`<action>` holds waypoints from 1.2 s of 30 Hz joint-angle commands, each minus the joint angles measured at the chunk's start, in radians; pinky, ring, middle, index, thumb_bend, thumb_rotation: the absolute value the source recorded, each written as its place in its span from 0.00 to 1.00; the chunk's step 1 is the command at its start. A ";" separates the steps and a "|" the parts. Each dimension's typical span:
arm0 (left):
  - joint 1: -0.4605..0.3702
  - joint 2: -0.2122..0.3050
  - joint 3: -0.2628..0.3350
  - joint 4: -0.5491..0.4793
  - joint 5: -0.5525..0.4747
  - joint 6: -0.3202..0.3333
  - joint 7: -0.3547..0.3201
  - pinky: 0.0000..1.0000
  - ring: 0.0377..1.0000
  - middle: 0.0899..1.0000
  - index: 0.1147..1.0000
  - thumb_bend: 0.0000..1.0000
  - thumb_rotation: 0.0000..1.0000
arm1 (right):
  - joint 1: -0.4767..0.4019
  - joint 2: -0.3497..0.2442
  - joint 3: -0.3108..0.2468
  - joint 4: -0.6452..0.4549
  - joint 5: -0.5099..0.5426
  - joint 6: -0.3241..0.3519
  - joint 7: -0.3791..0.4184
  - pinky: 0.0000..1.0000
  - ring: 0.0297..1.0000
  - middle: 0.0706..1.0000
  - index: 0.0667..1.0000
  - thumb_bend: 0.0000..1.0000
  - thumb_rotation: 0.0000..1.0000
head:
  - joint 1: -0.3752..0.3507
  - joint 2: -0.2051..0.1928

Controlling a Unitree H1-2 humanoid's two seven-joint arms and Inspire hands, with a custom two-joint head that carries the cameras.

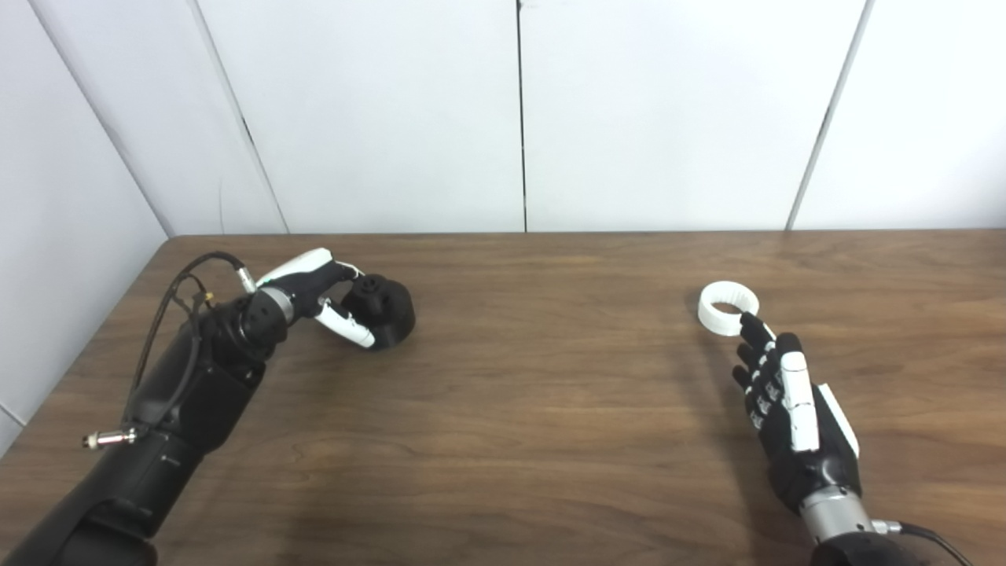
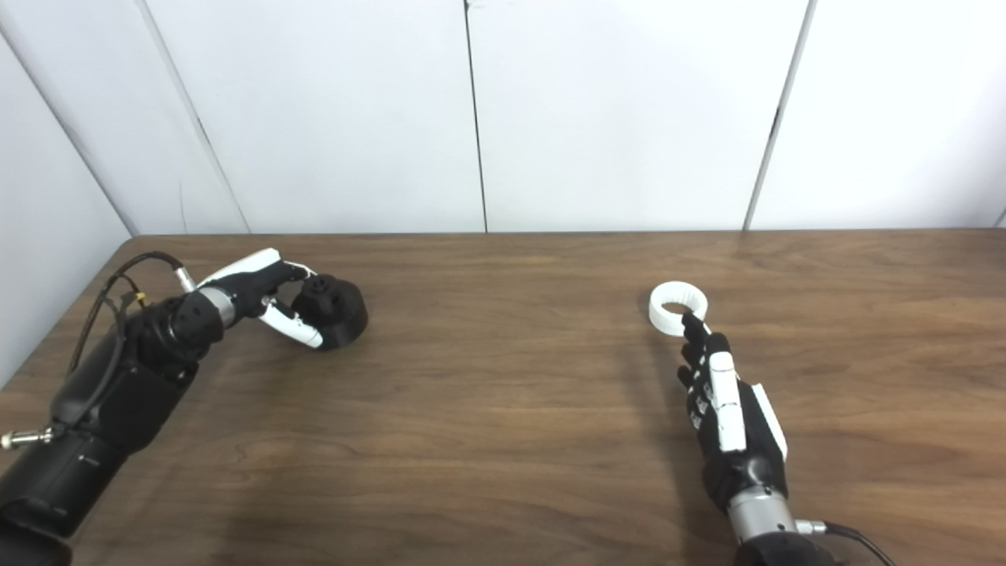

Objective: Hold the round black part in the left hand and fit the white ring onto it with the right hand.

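The round black part (image 1: 383,310) rests on the wooden table (image 1: 534,377) at the left. My left hand (image 1: 318,295) is right beside it, with fingers at its far side and the thumb low against its near side; the fingers are apart and the part is not lifted. The white ring (image 1: 728,308) lies flat on the table at the right. My right hand (image 1: 786,401) is held stretched out above the table just in front of the ring, open, with the fingertips (image 1: 750,324) reaching the ring's near rim. In the right eye view the ring (image 2: 677,308) and the black part (image 2: 333,310) show the same way.
White wall panels (image 1: 519,118) stand close behind the table's far edge, and another wall runs along the left side. A cable loop (image 1: 181,287) sticks up from my left forearm. Bare wood stretches between the two hands.
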 commanded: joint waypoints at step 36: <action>0.056 0.004 0.017 -0.190 0.028 0.011 0.062 1.00 1.00 0.97 0.71 0.95 0.22 | -0.033 -0.014 0.002 -0.031 0.030 -0.039 0.020 1.00 1.00 0.99 0.96 0.50 1.00 | 0.014 0.007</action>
